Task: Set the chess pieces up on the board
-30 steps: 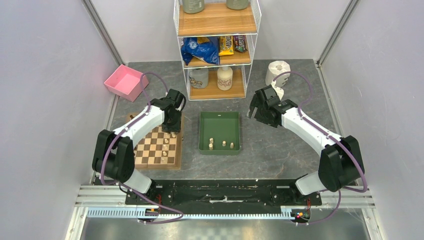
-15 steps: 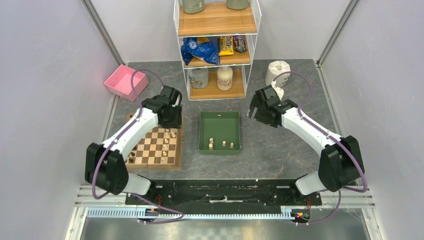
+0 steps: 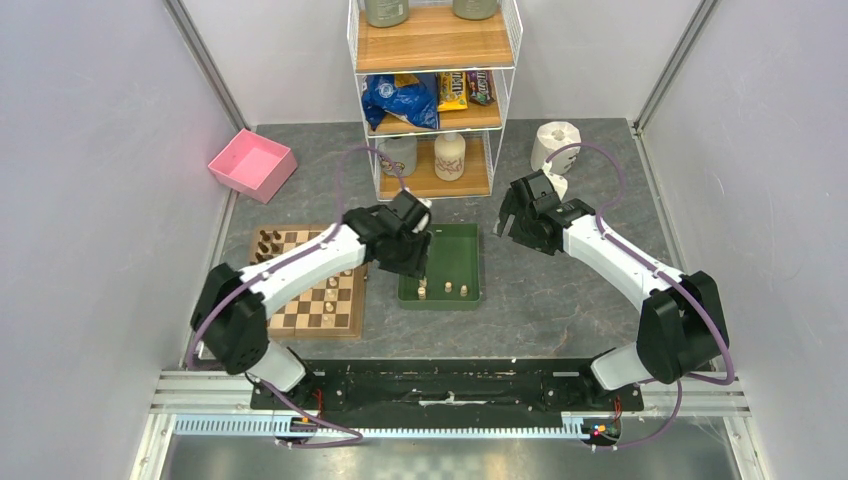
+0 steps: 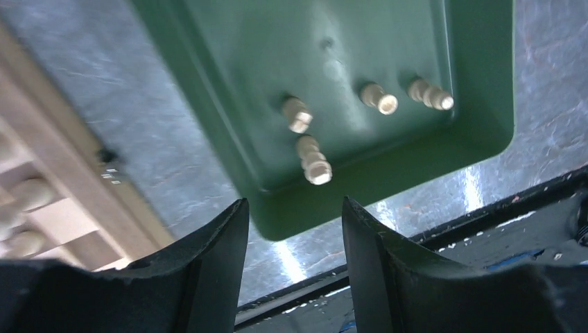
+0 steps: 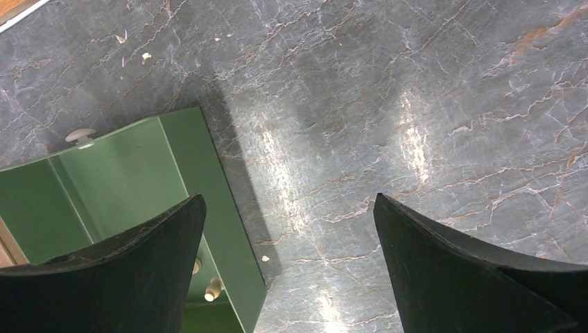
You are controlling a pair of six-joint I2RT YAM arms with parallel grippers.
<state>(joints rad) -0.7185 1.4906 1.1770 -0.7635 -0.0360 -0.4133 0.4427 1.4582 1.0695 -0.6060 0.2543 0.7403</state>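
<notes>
- Table (image 5: 430, 104): grey veined stone look, smooth, glossy with glare streaks.
- Green tray (image 4: 360, 41): smooth, plastic-looking, soft sheen.
- Chess pieces (image 4: 313, 159): pale turned wood, lightly polished.
- Board (image 3: 300, 312): wood, satin finish.
- Fingers (image 5: 478, 277) of the right gripper (image 5: 288, 198): matt black.
- Rack (image 3: 435, 45) at the table's far edge: white wire frame, wooden shelves.

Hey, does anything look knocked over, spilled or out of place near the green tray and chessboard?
Nothing stands out. Four pale cream wooden chess pieces appear upright in the green rectangular tray, none lie loose on the grey tabletop, and the checkered wooden chessboard sits flat.
</notes>
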